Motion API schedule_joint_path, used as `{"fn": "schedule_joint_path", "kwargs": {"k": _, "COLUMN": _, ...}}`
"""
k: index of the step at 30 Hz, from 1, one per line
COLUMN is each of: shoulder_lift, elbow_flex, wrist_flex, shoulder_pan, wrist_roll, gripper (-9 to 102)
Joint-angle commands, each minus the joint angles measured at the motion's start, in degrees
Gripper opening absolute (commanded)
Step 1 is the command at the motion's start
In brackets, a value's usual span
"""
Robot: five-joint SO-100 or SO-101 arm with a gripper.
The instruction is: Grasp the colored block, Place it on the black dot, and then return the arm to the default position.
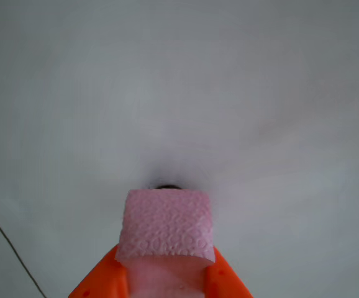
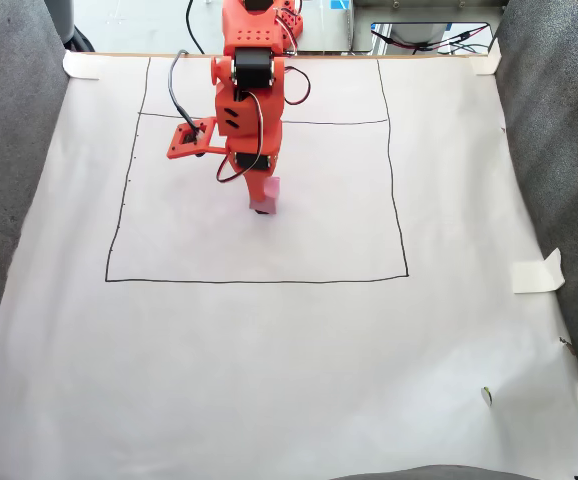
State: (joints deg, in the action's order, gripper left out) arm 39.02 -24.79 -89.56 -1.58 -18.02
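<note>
You have the grasp done: the colored block (image 1: 166,225) sits clamped between the orange fingers (image 1: 102,276) of the gripper (image 1: 164,282), jaws closed to the cube's width. It hangs just over the paper (image 2: 269,380), with the black dot (image 1: 166,185) peeking past its far edge. Release and the return home remain.
</note>
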Motion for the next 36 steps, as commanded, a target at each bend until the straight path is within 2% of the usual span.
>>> {"fn": "schedule_joint_path", "kwargs": {"k": 1, "shoulder_lift": 0.9, "elbow_flex": 2.5, "wrist_flex": -0.5, "shoulder_pan": 0.1, "wrist_roll": -0.3, "gripper": 0}}
{"fn": "schedule_joint_path", "kwargs": {"k": 36, "shoulder_lift": -2.1, "elbow_flex": 1.8, "wrist_flex": 0.5, "shoulder_pan": 0.1, "wrist_roll": 0.2, "gripper": 0}}
